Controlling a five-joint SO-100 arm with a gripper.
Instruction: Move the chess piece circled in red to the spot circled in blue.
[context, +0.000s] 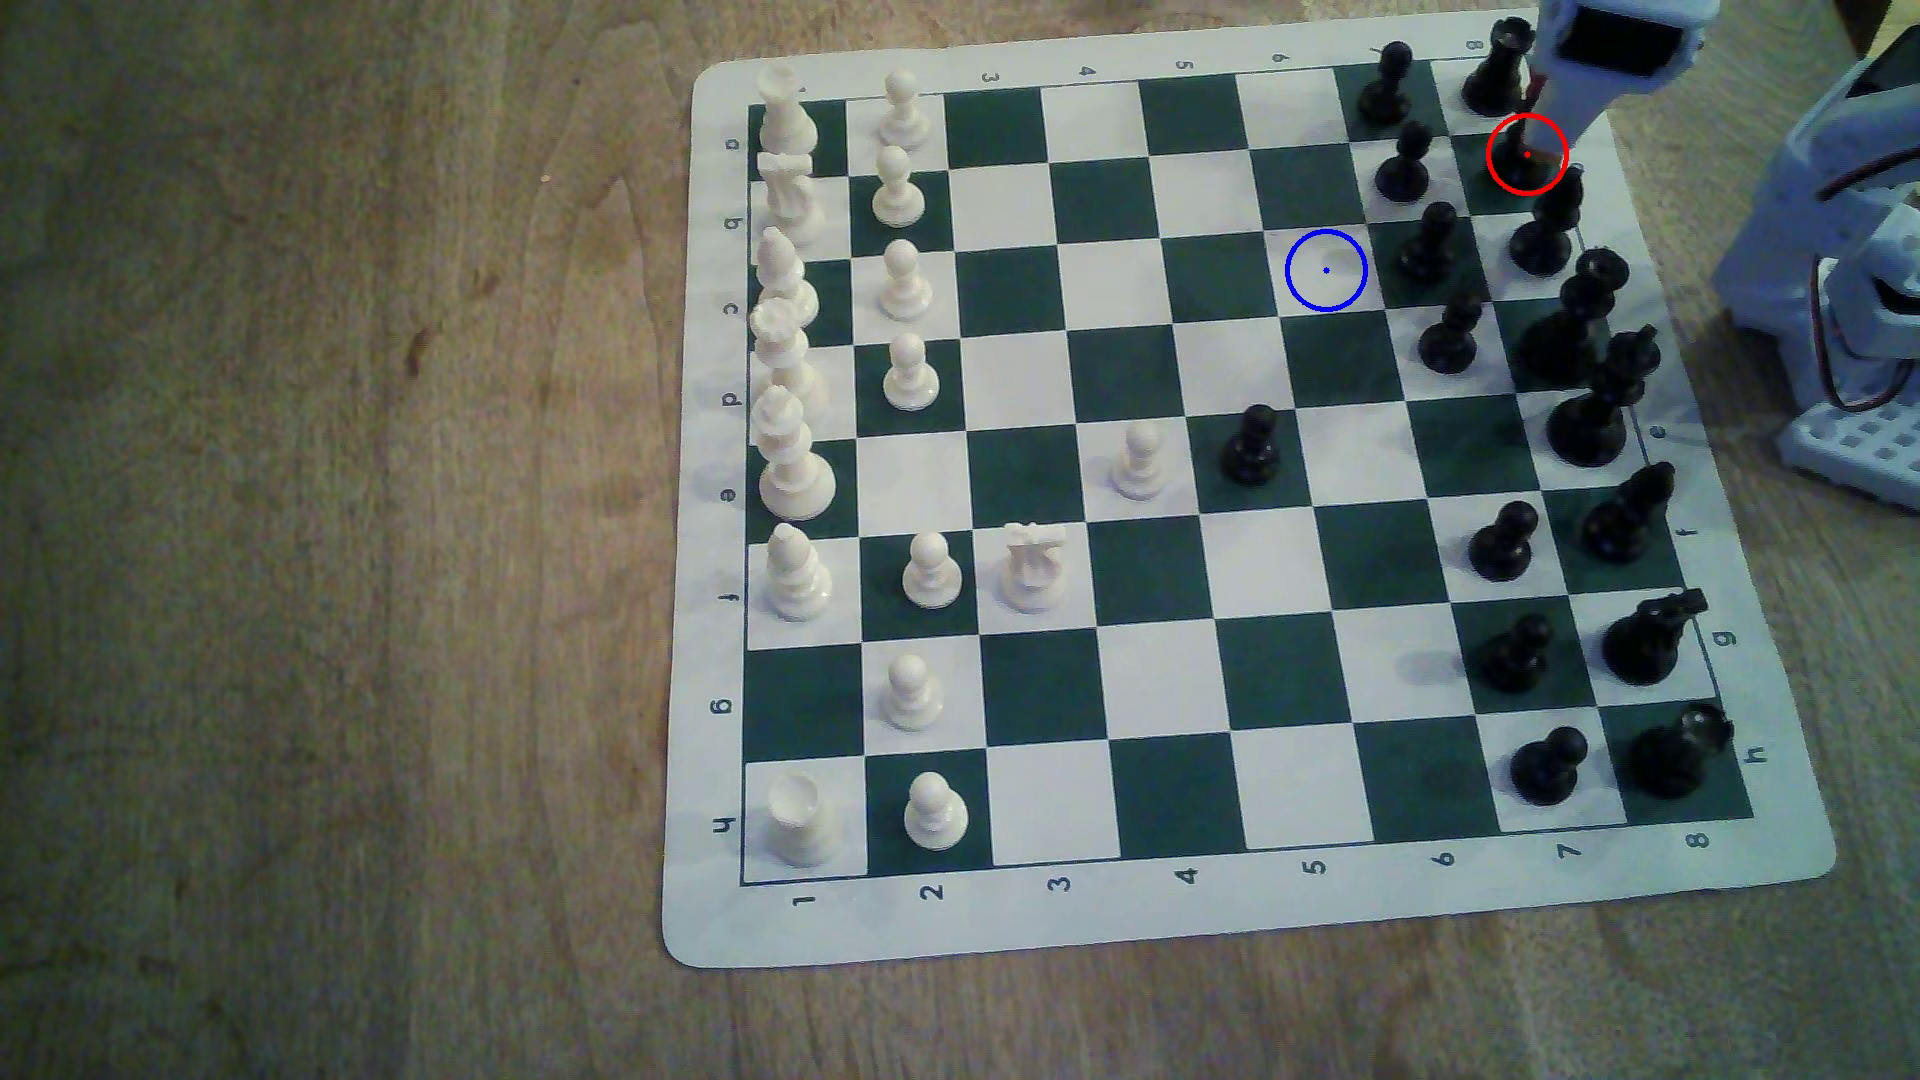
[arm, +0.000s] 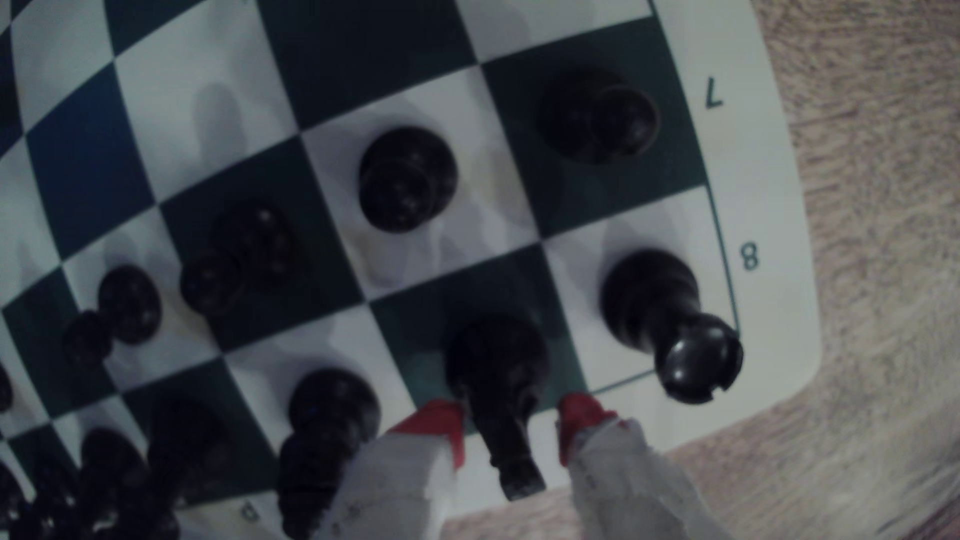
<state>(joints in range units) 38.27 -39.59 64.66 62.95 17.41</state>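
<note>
Straddling the knight now: gripper is spread, red-tipped fingers either side of the piece with gaps showing, nothing pinched yet. Knight sits on its dark square in the back row, next to the corner rook, inside the red ring. Looks like the grasp step. Next: close on the piece, lift clear of the pawns, carry to the blue-ringed white square.
</note>
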